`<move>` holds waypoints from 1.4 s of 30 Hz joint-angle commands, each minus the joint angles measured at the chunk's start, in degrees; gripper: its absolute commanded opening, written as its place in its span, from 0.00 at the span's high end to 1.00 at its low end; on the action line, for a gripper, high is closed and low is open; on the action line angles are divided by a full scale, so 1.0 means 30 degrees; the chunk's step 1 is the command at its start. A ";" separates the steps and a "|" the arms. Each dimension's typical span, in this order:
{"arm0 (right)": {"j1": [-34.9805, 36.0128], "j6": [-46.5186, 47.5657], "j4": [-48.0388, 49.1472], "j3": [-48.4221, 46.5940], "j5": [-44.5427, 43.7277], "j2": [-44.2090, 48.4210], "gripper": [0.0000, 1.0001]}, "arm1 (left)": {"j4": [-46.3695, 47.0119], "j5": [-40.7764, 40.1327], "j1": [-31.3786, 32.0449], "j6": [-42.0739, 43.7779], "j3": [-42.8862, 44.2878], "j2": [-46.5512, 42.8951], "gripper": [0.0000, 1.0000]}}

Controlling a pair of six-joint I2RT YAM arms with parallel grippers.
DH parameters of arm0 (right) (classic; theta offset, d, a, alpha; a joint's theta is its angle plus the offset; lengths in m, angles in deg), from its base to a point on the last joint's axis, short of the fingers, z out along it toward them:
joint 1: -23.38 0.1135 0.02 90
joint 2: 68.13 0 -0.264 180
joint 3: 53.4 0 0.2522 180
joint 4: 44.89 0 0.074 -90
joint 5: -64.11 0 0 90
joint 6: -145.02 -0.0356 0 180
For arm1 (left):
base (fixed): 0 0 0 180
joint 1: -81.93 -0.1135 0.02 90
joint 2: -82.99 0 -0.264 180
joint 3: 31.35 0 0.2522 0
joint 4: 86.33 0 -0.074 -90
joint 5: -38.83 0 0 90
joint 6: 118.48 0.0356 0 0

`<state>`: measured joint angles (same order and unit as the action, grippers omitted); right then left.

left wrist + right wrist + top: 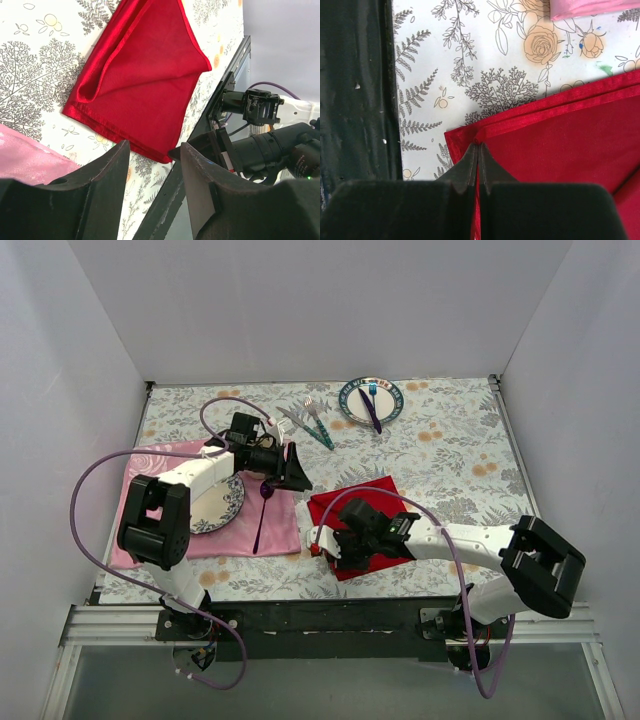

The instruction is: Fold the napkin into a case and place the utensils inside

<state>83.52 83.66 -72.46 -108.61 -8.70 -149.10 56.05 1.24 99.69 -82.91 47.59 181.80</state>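
- The plain bright red cloth napkin (pixel 375 498) lay flat on the flower-printed bench (pixel 450 455), near the front edge and right of centre. It was folded over itself, with doubled hems showing along its edge in the right wrist view.
- The right hand (pixel 478 150) was clenched on the napkin's near-left corner. Its two dark fingertips (pixel 469 167) met with the red hem pinched between them, low against the bench.
- The left hand (pixel 152 155) hung released near the far right corner of the large pink rose-patterned placemat (pixel 225 535). Its fingers stood apart with nothing between them, and one corner of the napkin showed beyond the gap.
- The utensils (pixel 312 425), a slim silver fork and knife with teal-green handles, lay side by side on the bench toward the back. They were well apart from the napkin and outside it.
- The placemat, at the left, carried a round patterned plate (pixel 222 505) and a purple spoon (pixel 261 515).
- A second round plate with a dark rim (pixel 391 402) sat at the back, holding a blue fork and a purple knife.
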 commanded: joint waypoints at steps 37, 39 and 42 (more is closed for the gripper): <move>0.0051 0.0149 -0.0204 0.0809 0.0949 0.1120 0.99 | 0.2767 -1.0523 0.4715 -0.3182 -0.3039 -0.0827 1.00; 0.0022 0.0149 -0.0204 0.0838 0.0950 0.1150 0.99 | 0.2854 -1.0933 0.4744 -0.3242 -0.2892 -0.0563 1.00; 0.0051 0.0149 -0.0204 0.0868 0.0979 0.1208 0.99 | 0.2767 -1.1372 0.4773 -0.3271 -0.2774 -0.0474 1.00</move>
<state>83.52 83.86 -74.08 -106.36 -6.60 -146.72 63.30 -28.38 114.09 -91.52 37.04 180.35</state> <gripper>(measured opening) 0.023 0.010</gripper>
